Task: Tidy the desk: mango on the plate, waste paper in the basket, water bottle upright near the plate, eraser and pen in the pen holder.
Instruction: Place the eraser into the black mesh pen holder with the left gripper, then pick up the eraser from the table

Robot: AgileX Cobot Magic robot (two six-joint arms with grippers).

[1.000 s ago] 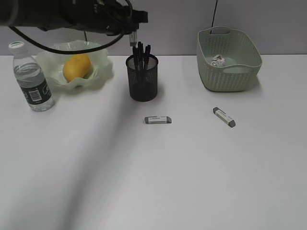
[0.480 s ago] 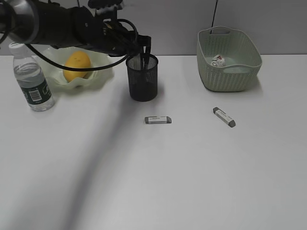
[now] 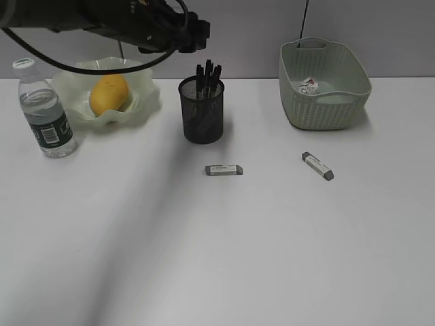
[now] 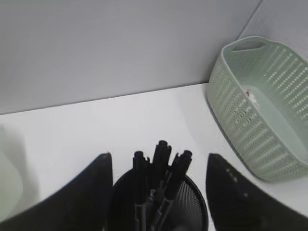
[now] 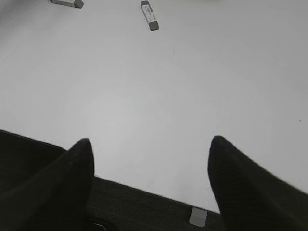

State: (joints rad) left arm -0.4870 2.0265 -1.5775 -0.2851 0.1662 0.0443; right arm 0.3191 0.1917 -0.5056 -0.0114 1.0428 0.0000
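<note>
Change: left gripper [image 4: 159,192] risen off the pen holder [image 3: 201,110], now above it at 11 o'clock.
Left gripper: spread wide, empty.
Right gripper [image 5: 150,192]: spread wide, empty, over bare counter [image 3: 272,238].
Pens [image 3: 206,76]: upright in pen holder.
Mango [image 3: 109,94]: in plate [image 3: 139,102].
Water bottle [image 3: 45,112]: upright, at plate's 8 o'clock.
Waste paper [image 3: 309,86]: inside basket [image 3: 326,105].
Erasers [image 3: 224,170]: on counter, at holder's 5 o'clock; second [image 3: 317,166] at basket's 6 o'clock.

Wall [image 3: 258,34]: plain grey, along the far side.
Cable [image 3: 305,19]: thin, dark, hanging against wall, far right.
</note>
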